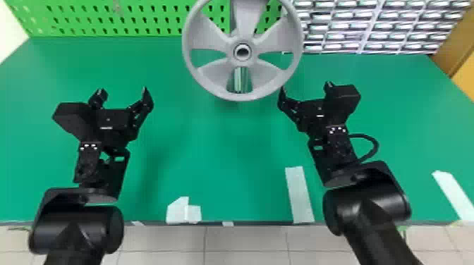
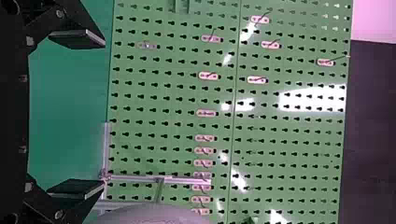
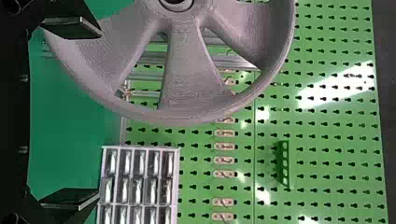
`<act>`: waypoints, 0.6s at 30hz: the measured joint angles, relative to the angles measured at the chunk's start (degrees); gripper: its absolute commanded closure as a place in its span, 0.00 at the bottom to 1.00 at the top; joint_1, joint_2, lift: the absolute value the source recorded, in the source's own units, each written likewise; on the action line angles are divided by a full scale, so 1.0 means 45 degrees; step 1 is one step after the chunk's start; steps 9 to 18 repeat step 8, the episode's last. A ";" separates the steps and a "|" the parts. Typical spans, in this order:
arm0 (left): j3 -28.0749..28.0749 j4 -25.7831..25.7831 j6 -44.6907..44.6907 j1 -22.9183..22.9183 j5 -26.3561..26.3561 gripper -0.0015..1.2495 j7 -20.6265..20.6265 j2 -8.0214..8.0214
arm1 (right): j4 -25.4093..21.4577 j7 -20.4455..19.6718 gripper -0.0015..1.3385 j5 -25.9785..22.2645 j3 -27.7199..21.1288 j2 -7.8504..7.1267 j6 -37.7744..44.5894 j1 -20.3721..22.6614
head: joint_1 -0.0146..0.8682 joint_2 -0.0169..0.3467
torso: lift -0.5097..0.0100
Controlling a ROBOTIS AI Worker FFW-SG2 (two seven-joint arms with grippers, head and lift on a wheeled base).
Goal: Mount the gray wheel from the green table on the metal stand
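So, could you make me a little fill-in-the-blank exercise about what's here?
The wheel has ____ spokes. The left gripper and the right gripper both stand ____, holding nothing. Of these two, the one nearer the wheel is the ____ one. The table is coloured ____.

Missing words, in order: five, open, right, green.

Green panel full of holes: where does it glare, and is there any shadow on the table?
White glare streaks the green perforated panel in the left wrist view and the right wrist view; in the head view, a soft shadow darkens the green table near the gray spoked wheel.
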 measured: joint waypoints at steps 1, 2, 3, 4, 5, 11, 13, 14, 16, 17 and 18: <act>0.0002 0.0000 0.0000 0.0000 0.0000 0.17 0.0000 0.0000 | 0.0000 0.0000 0.08 0.0000 -0.0002 0.0003 -0.0003 -0.0002 | 1.00 0.19 | 0.79; 0.0003 0.0000 0.0000 0.0000 0.0000 0.17 0.0000 0.0000 | 0.0000 0.0000 0.08 0.0000 -0.0004 0.0005 -0.0005 -0.0003 | 1.00 0.19 | 0.79; 0.0004 0.0000 0.0000 0.0000 0.0000 0.17 0.0000 0.0000 | 0.0000 0.0000 0.08 0.0000 -0.0004 0.0008 -0.0007 -0.0004 | 1.00 0.19 | 0.79; 0.0004 0.0000 0.0000 -0.0001 0.0000 0.17 0.0000 0.0000 | 0.0000 0.0000 0.08 0.0000 -0.0003 0.0009 -0.0007 -0.0005 | 1.00 0.19 | 0.79; 0.0005 0.0000 0.0000 -0.0005 0.0000 0.17 0.0000 0.0000 | 0.0000 0.0000 0.08 0.0000 -0.0002 0.0009 -0.0008 -0.0005 | 1.00 0.19 | 0.79; 0.0011 0.0000 0.0000 -0.0016 0.0000 0.17 0.0000 0.0000 | 0.0000 0.0000 0.08 0.0000 -0.0002 0.0010 -0.0008 -0.0005 | 1.00 0.19 | 0.79; 0.0011 0.0000 0.0000 -0.0016 0.0000 0.17 0.0000 0.0000 | 0.0000 0.0000 0.08 0.0000 -0.0002 0.0010 -0.0008 -0.0005 | 1.00 0.19 | 0.79; 0.0011 0.0000 0.0000 -0.0016 0.0000 0.17 0.0000 0.0000 | 0.0000 0.0000 0.08 0.0000 -0.0002 0.0010 -0.0008 -0.0005 | 1.00 0.19 | 0.79; 0.0011 0.0000 0.0000 -0.0016 0.0000 0.17 0.0000 0.0000 | 0.0000 0.0000 0.08 0.0000 -0.0002 0.0010 -0.0008 -0.0005 | 1.00 0.19 | 0.79; 0.0011 0.0000 0.0000 -0.0016 0.0000 0.17 0.0000 0.0000 | 0.0000 0.0000 0.08 0.0000 -0.0002 0.0010 -0.0008 -0.0005 | 1.00 0.19 | 0.79; 0.0011 0.0000 0.0000 -0.0016 0.0000 0.17 0.0000 0.0000 | 0.0000 0.0000 0.08 0.0000 -0.0002 0.0010 -0.0008 -0.0005 | 1.00 0.19 | 0.79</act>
